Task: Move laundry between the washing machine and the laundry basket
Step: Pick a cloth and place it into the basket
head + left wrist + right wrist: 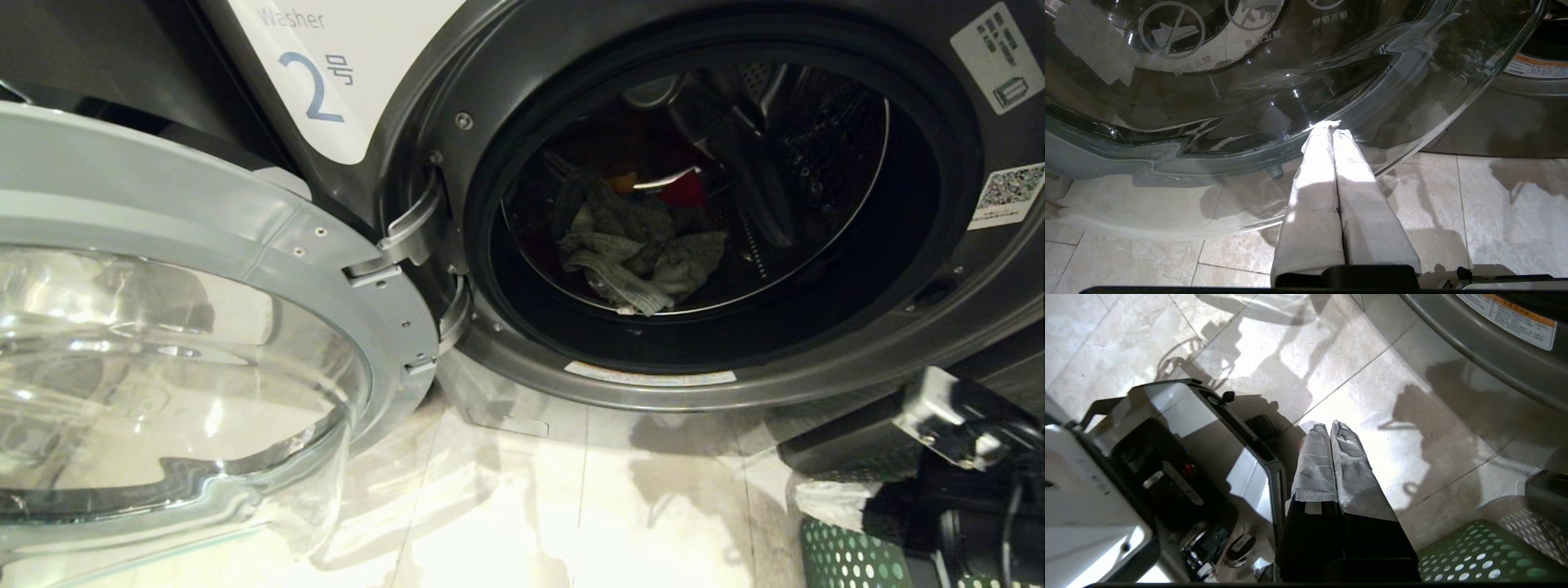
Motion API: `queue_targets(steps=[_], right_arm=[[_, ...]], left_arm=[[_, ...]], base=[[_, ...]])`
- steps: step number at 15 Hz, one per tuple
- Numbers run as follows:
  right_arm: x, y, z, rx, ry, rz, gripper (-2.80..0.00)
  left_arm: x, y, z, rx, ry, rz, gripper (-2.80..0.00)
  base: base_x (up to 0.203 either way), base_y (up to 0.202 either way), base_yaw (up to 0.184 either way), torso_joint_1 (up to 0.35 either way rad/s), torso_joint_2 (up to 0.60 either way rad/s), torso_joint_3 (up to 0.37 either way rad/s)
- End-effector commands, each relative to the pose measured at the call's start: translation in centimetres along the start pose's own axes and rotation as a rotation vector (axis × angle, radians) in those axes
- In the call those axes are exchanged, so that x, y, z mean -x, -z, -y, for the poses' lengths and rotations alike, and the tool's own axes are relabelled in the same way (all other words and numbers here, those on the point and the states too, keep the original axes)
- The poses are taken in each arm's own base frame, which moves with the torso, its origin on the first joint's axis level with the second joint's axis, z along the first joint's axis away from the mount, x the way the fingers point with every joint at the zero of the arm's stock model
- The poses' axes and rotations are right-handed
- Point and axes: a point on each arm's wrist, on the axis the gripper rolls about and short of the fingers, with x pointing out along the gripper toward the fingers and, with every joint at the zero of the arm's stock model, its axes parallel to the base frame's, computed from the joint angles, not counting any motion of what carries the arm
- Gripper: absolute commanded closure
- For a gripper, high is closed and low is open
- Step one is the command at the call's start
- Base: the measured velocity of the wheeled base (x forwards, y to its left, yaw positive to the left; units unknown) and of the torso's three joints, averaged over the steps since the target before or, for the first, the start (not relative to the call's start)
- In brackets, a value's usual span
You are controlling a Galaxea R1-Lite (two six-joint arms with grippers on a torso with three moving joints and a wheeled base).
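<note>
Barely started by the looks of it: the laundry (pixel 641 253) is all sitting inside the washing machine (pixel 816 359) drum, door wide open. The laundry basket (pixel 1474 559) is beside the washer. Left tool (pixel 1332 130) and right tool (pixel 1329 428) are both closed, empty.

Black arm (pixel 971 506) with silver bracket and cable; both grippers (pixel 1329 426) have black fingers wrapped in white tape (pixel 1327 171).
</note>
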Motion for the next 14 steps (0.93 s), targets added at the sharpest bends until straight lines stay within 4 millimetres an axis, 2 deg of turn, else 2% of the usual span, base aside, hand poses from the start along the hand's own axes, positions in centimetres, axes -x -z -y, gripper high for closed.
queue_targets(steps=[1,4,6,8,9,14], right_arm=[[-5.7,-0.1,1.3,-0.015,0.011,-0.056,0.00],[-11.3,-2.7,2.0,-0.096,0.198,0.052,0.00],[-13.1,-5.6,2.3,-0.166,0.295,0.159,0.00],[-14.6,-7.3,2.9,-0.201,0.364,0.209,0.00],[-15.4,-7.7,3.1,-0.221,0.427,0.221,-2.80],[-19.0,-7.8,3.8,-0.216,0.524,0.262,-2.80]], left_arm=[[-0.2,1.1,0.1,0.001,0.001,-0.040,0.00],[-0.2,1.1,0.1,0.001,0.001,-0.040,0.00],[-0.2,1.1,0.1,0.001,0.001,-0.039,0.00],[-0.2,1.1,0.1,0.001,0.001,-0.040,0.00],[-0.2,1.1,0.1,0.001,0.001,-0.039,0.00],[-0.2,1.1,0.1,0.002,0.001,-0.040,0.00]], base=[[0.000,0.000,0.000,0.000,0.00,0.000],[0.000,0.000,0.000,0.000,0.00,0.000],[0.000,0.000,0.000,0.000,0.00,0.000],[0.000,0.000,0.000,0.000,0.00,0.000],[0.000,0.000,0.000,0.000,0.00,0.000],[0.000,0.000,0.000,0.000,0.00,0.000]])
